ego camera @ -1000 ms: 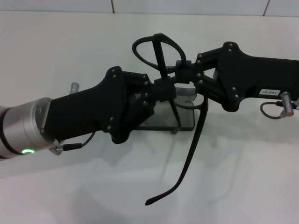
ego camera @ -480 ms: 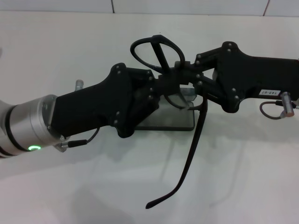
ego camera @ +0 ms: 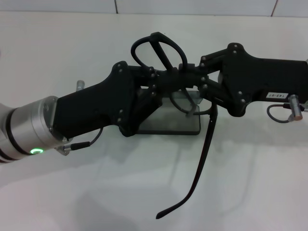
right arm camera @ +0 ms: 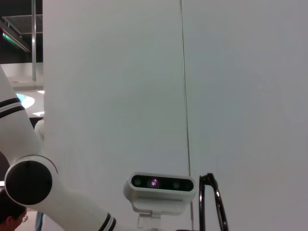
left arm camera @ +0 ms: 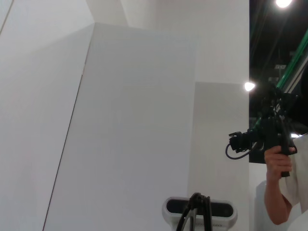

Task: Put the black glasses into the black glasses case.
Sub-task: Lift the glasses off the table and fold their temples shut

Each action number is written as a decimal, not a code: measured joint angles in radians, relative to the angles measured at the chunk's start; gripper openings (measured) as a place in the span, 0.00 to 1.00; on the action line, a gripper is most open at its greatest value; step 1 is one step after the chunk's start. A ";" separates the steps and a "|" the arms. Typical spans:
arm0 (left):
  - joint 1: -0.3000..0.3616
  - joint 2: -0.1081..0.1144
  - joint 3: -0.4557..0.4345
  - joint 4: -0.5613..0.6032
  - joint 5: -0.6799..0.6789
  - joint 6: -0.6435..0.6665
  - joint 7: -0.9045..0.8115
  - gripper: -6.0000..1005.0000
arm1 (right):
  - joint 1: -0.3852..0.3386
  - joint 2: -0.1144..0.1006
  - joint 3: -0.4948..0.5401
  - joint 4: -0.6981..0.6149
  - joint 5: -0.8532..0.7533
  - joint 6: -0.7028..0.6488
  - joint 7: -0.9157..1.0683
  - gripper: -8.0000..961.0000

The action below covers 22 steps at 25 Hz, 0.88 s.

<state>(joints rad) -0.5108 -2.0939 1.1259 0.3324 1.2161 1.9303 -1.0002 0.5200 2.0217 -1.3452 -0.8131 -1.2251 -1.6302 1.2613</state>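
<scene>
Head view: left gripper [ego camera: 163,84] and right gripper [ego camera: 188,72] meet above the desk [ego camera: 72,53], both clamped on the black glasses [ego camera: 159,48]. Glasses held in the air, lenses upward, one temple arm hanging down toward the desk. Black glasses case [ego camera: 178,124] lies on the desk directly beneath the grippers, partly hidden.

Both end effectors, left [ego camera: 161,85] and right [ego camera: 190,77], hold the black glasses [ego camera: 159,50] above the black glasses case [ego camera: 178,124] on the worktop [ego camera: 72,48].
</scene>
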 joint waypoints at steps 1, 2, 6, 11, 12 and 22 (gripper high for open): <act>0.000 0.000 0.000 0.000 0.000 -0.001 0.000 0.04 | 0.000 0.000 0.002 0.000 0.000 0.000 -0.001 0.07; 0.000 0.000 0.001 0.000 0.000 -0.001 0.000 0.04 | -0.002 0.000 0.003 0.001 0.000 0.000 -0.002 0.07; 0.000 0.002 0.007 0.002 -0.001 0.010 0.000 0.04 | -0.006 -0.001 0.022 0.031 0.015 0.001 -0.024 0.07; 0.007 0.013 0.004 0.010 0.003 0.065 0.000 0.04 | -0.012 -0.003 0.086 0.057 0.019 -0.035 -0.031 0.07; 0.008 0.016 0.002 0.010 0.002 0.068 0.000 0.04 | -0.014 -0.003 0.106 0.061 0.020 -0.057 -0.033 0.07; -0.034 0.015 0.011 0.013 0.126 0.086 -0.002 0.04 | -0.033 -0.003 0.265 0.098 0.221 -0.304 -0.079 0.07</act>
<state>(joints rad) -0.5448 -2.0789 1.1365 0.3451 1.3424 2.0161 -1.0019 0.4870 2.0189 -1.0800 -0.7150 -1.0040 -1.9344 1.1819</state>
